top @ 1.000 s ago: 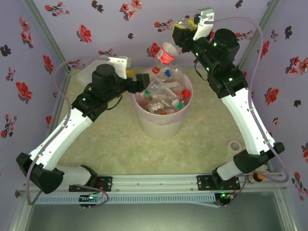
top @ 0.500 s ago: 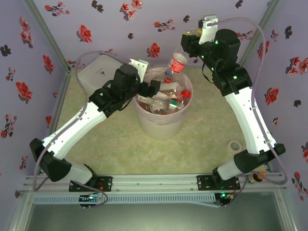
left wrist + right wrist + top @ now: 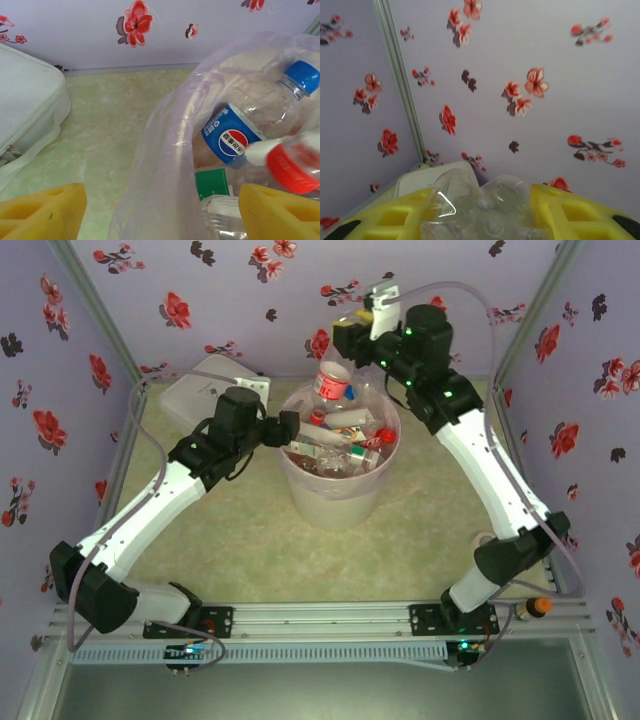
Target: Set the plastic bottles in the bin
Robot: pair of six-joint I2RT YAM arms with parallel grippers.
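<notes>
The bin (image 3: 330,502), a pale bucket lined with a pinkish bag, stands mid-table and holds several plastic bottles (image 3: 345,445). My right gripper (image 3: 347,352) is high over the bin's far rim, shut on a clear bottle with a red label (image 3: 333,380) that hangs neck-down. In the right wrist view the bottle's clear base (image 3: 485,212) sits between the yellow fingers (image 3: 570,212). My left gripper (image 3: 285,428) is open at the bin's left rim, its fingers (image 3: 42,212) either side of the bag edge (image 3: 165,165). A blue-capped Pepsi bottle (image 3: 250,120) and a red cap (image 3: 292,167) lie inside.
A white rounded case (image 3: 200,390) lies at the back left by the wall, close to my left arm; the left wrist view shows its corner (image 3: 30,110). A tape roll (image 3: 488,542) sits near the right arm's base. Flowered walls close in the back and sides.
The right arm swung left and brought the red-label bottle lower over the bin's far rim. The left gripper came lower at the bin's left rim and narrowed somewhat.
</notes>
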